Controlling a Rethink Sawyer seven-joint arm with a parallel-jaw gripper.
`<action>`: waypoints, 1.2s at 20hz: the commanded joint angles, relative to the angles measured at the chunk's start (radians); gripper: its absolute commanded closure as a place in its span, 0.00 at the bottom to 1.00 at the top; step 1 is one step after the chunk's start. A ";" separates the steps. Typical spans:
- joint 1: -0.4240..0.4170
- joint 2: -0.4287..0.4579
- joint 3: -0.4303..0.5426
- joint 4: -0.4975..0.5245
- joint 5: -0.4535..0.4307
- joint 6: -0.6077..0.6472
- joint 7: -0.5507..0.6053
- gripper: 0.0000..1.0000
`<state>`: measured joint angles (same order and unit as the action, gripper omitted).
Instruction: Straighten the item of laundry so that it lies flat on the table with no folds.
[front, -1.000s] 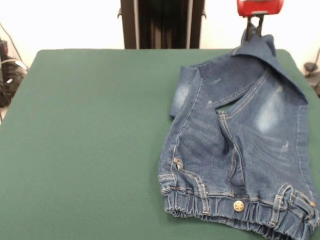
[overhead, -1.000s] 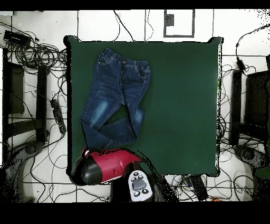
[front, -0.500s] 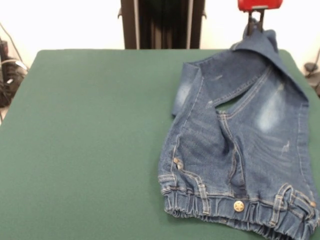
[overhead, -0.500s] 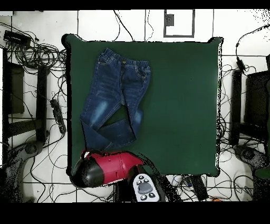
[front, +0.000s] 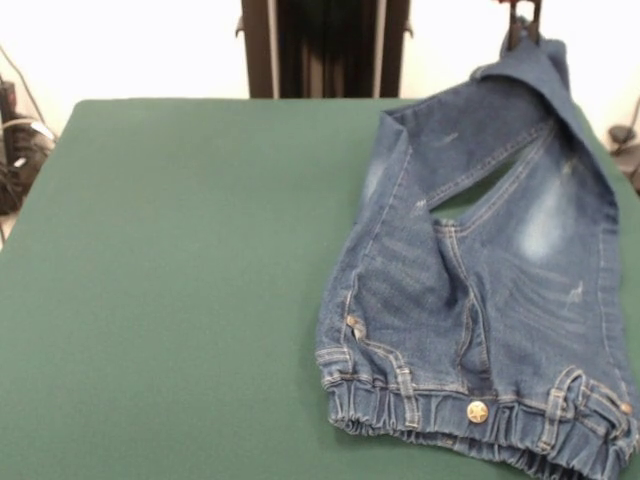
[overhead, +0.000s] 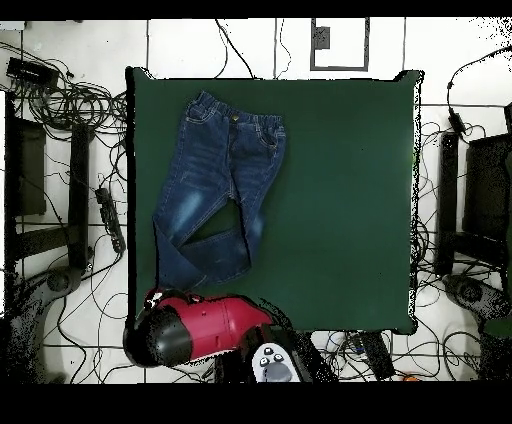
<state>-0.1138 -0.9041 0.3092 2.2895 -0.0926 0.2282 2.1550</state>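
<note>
One pair of jeans (front: 480, 300) fills the right half of the front frame, waistband at lower right on the green surface (front: 180, 280), one leg hem pulled up to the top right edge. The other leg crosses under it, a gap between them. Jaws (front: 522, 30) show only their dark tips at the raised hem, pinching the denim. Overhead, red arm (overhead: 195, 328) sits lower left.

Room around the green table (overhead: 340, 200)

Pale tiled floor (overhead: 180, 45) is showing on every side of the table, black cables (overhead: 75, 95) are sprawling across it beside the table's left edge, and dark equipment (overhead: 478, 195) is standing off its right edge
</note>
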 joint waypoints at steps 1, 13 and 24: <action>-0.002 -0.014 0.133 0.087 0.077 0.057 0.134 1.00; -0.023 -0.001 0.150 0.088 0.097 0.056 0.108 1.00; -0.028 0.014 0.158 0.080 0.085 0.050 0.105 1.00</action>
<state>-0.1423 -0.9319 0.3699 2.3186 -0.0638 0.2284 2.1550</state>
